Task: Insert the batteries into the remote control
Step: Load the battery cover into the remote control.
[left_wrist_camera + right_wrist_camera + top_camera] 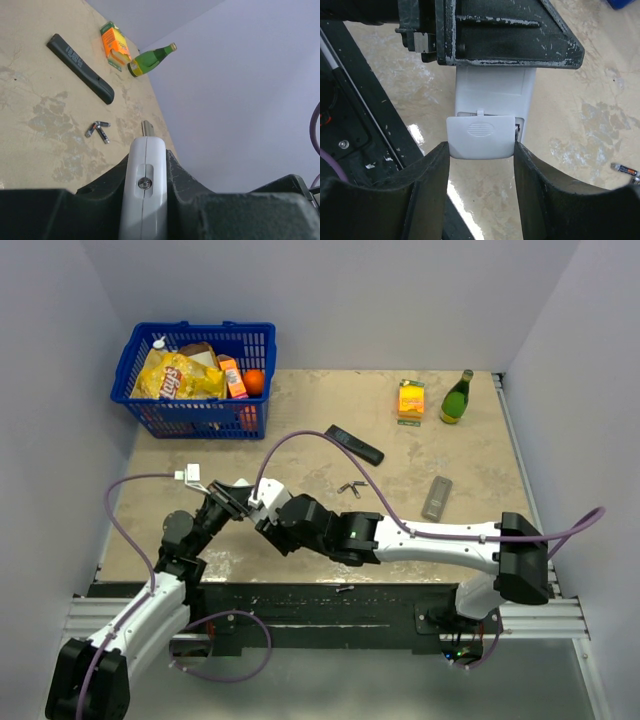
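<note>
My left gripper [236,502] is shut on a white remote [145,185] and holds it above the table, left of centre. In the right wrist view the remote [495,85] sticks out from the left gripper's jaws, its back facing the camera. My right gripper [481,147] is shut on the remote's white battery cover [480,136], which sits partly slid off the end. In the top view the right gripper [270,516] meets the left one. A few small batteries [350,488] lie on the table to the right, also seen in the left wrist view [97,131].
A black remote [354,444] and a grey remote [436,497] lie on the table. A blue basket [195,410] of groceries stands at the back left. An orange box [411,399] and a green bottle [457,397] stand at the back right. A small dark cylinder [345,589] lies on the black base.
</note>
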